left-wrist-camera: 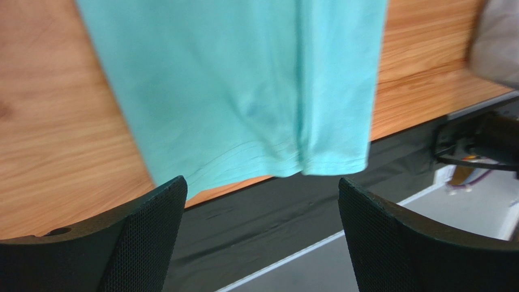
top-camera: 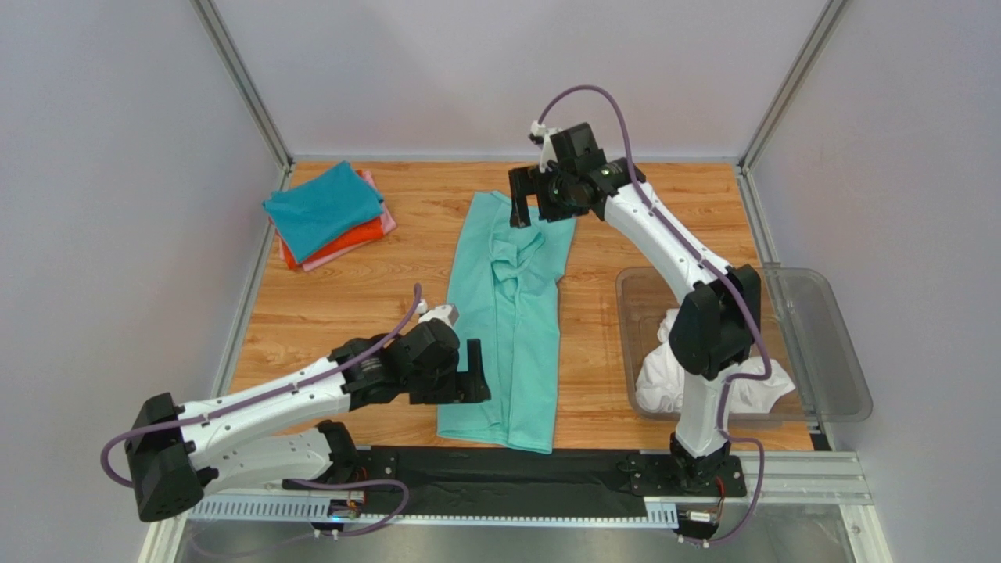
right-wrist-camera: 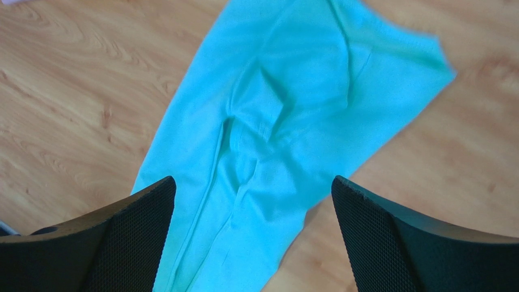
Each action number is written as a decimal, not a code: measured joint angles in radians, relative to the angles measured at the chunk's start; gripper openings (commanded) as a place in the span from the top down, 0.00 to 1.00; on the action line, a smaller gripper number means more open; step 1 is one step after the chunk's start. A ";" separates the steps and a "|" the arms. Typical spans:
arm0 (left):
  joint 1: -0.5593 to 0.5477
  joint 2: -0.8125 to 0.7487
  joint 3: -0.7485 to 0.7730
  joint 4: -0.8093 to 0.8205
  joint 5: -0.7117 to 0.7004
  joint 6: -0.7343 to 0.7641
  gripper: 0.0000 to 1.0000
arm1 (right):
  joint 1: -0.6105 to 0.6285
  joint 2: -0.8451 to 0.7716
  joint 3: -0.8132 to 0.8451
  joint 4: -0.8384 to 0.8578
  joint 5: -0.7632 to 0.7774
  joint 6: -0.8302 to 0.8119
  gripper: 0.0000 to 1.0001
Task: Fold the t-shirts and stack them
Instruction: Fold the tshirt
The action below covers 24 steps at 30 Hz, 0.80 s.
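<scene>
Lying down the middle of the wooden table (top-camera: 341, 317) is the mint-green t-shirt (top-camera: 508, 317). It is folded into a long thin strip, with some bumps near its far end. The left gripper (top-camera: 476, 373) hovers above the near left part of the strip. Its two fingers are wide apart and hold nothing. The right gripper (top-camera: 535, 209) hangs over the far end of the shirt, fingers wide apart too, with nothing in them. In the far left corner is a neat pile: a teal-blue t-shirt (top-camera: 320, 209) on top, with an orange-red t-shirt (top-camera: 358, 235) and a pink t-shirt (top-camera: 371, 185) under it. A white t-shirt (top-camera: 664, 375) lies bunched up in the clear bin (top-camera: 840, 364) on the right.
</scene>
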 measured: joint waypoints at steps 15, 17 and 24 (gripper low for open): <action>-0.002 -0.214 -0.285 -0.116 -0.002 -0.043 0.24 | 0.396 -0.617 -0.964 0.174 0.321 0.382 0.00; -0.002 -0.198 -0.291 -0.096 0.002 -0.047 0.29 | 0.426 -0.701 -1.048 0.197 0.349 0.443 0.00; -0.002 -0.110 -0.301 -0.043 0.009 -0.047 0.49 | 0.518 -0.807 -1.225 0.215 0.417 0.579 0.00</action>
